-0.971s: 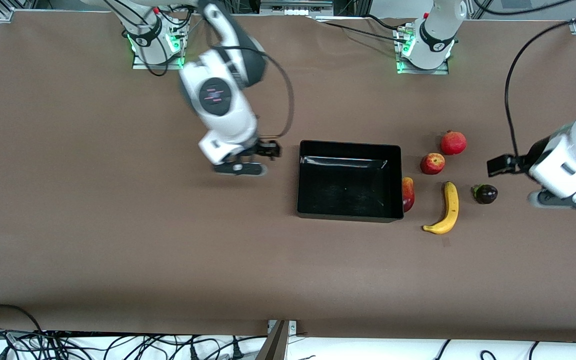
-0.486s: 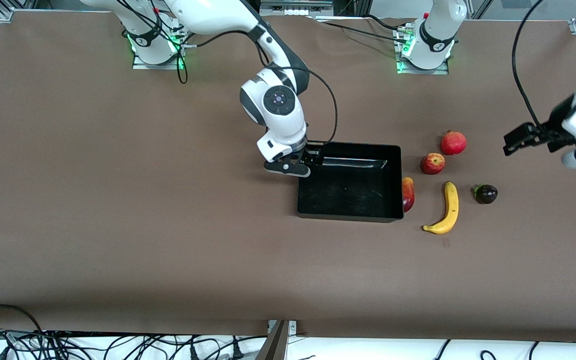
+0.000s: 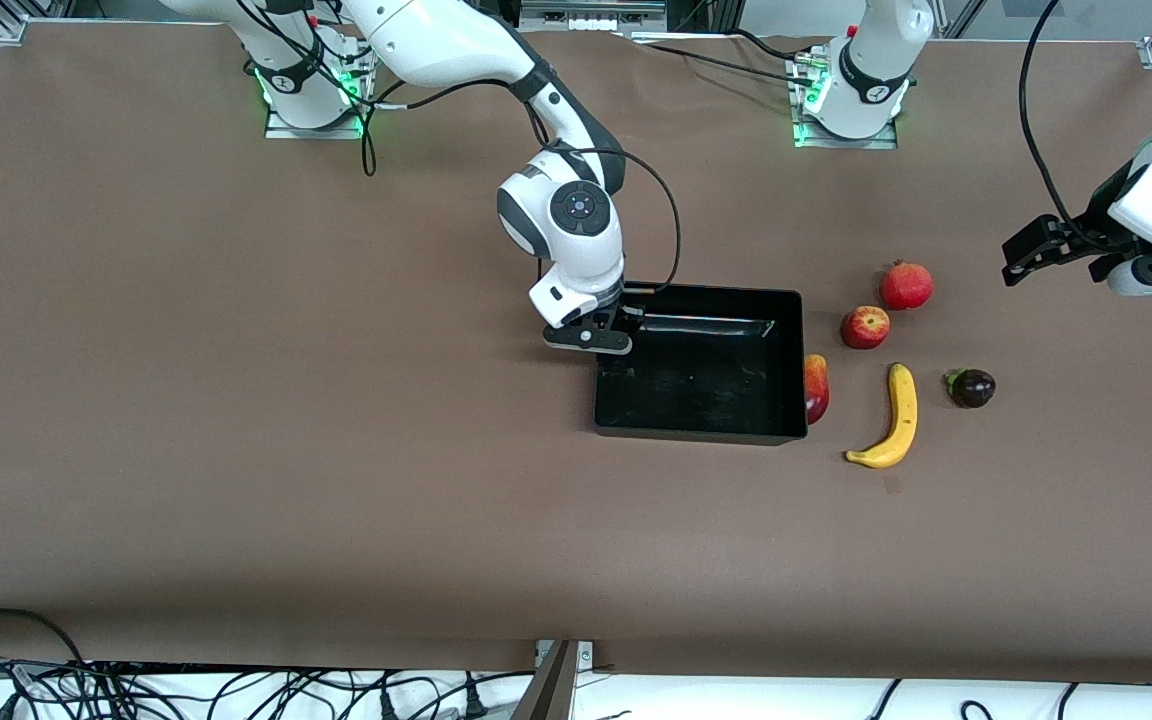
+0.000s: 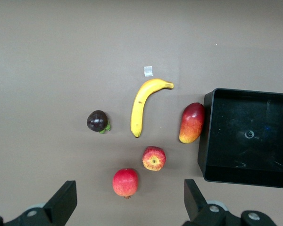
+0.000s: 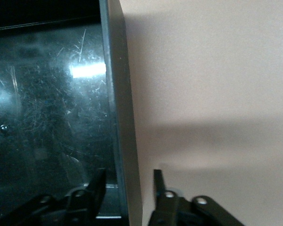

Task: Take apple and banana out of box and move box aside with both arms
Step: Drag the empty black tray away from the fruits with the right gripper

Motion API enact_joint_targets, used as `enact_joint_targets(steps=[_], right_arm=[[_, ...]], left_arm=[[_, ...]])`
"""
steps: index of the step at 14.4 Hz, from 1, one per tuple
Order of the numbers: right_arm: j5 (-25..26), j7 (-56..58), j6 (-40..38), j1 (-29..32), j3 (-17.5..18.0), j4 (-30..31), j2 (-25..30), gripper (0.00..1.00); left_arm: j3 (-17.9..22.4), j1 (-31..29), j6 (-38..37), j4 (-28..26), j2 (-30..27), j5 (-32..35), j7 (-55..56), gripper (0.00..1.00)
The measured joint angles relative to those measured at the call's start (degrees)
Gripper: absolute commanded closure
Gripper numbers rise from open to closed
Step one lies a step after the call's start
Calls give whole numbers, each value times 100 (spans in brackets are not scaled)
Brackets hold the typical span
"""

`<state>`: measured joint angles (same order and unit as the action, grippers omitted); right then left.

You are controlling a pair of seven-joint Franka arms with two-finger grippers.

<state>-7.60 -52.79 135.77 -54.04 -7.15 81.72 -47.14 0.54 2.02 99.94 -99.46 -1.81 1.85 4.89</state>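
The black box (image 3: 699, 425) lies mid-table. My right gripper (image 3: 602, 335) is open at the box's corner toward the right arm's end. In the right wrist view it (image 5: 127, 184) straddles the box wall (image 5: 120, 117), one finger inside and one outside. The mango (image 3: 816, 388) lies against the box's wall toward the left arm's end. The apple (image 3: 865, 327), pomegranate (image 3: 907, 286), banana (image 3: 893, 418) and dark purple fruit (image 3: 972, 388) lie on the table beside it. My left gripper (image 3: 1141, 272) hangs wide open (image 4: 127, 207) and empty in the air, with the pomegranate (image 4: 125, 182) below it.
The left wrist view also shows the apple (image 4: 153, 158), banana (image 4: 144, 106), mango (image 4: 192, 122), purple fruit (image 4: 98, 121) and box (image 4: 212, 176). A small white tag (image 4: 148, 71) lies on the table by the banana's tip. Brown table (image 3: 236, 450) all round.
My right gripper has swung from the table beside the box to the box's wall and now straddles it. My left gripper has moved away from the purple fruit, toward the bases.
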Motion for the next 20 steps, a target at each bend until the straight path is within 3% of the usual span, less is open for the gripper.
enact_joint_targets(steps=[8,13,16,20], right_arm=[[66,159,-337,61,-222,-136,109,100],[66,1817,-1674,961,-486,-230,904,100],[64,3028,-1955,1229,-1107,48,1255,100],[63,4364,-1652,1257,-1941,1265,1804,100]], left_arm=[[-81,-50,4,-7,0,1,-10,0],[-81,-55,4,-7,0,1,-10,0],[-81,-57,4,-7,0,1,-12,0],[-82,-57,1,-7,0,1,-12,0]])
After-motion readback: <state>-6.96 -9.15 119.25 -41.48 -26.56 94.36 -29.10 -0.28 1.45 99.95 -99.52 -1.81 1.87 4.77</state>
